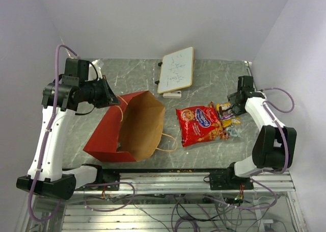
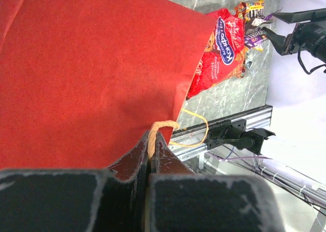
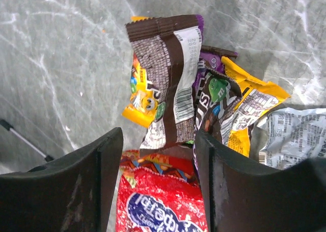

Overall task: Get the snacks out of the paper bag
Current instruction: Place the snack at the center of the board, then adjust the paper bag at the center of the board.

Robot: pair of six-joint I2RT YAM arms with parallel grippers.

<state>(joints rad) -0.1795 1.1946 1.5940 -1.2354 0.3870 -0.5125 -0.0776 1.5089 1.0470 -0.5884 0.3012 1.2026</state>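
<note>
A: Where is the paper bag [image 1: 137, 125] now?

B: It lies on the bench [image 1: 214, 71], on the left half, between the two arms. Its red side [image 2: 91, 63] faces left and near, and its mouth opens up and to the right.

A: What is in it?

B: The top view shows only the brown paper inside. There is a small dark spot deep in the near left corner, but I cannot tell what it is.

A: And the left gripper [image 1: 109, 94]?

B: Its jaws are closed tight on one loop handle [image 2: 162, 126], at the upper edge of the mouth, and this edge is lifted off the bench. The other handle [image 1: 168, 143] lies flat on the bench, on the right of the bag.

A: Where are the snacks?

B: They are outside the bag, on the bench to its right. The red cookie packet [image 1: 198, 124] lies flat, just beside the bag's mouth but apart from it. The small candy bars [image 1: 227, 117] make a loose heap at its far right corner, touching it.

A: What about the right gripper [image 1: 235, 105]?

B: It hangs low over this heap. Its jaws stand about half open and grip nothing. A brown candy bar [image 3: 168, 74] lies between them, with yellow [image 3: 140, 102] and silver [image 3: 295, 135] wrappers around it.

A: Anything else?

B: A small whiteboard [image 1: 176, 70] lies at the far side.
</note>
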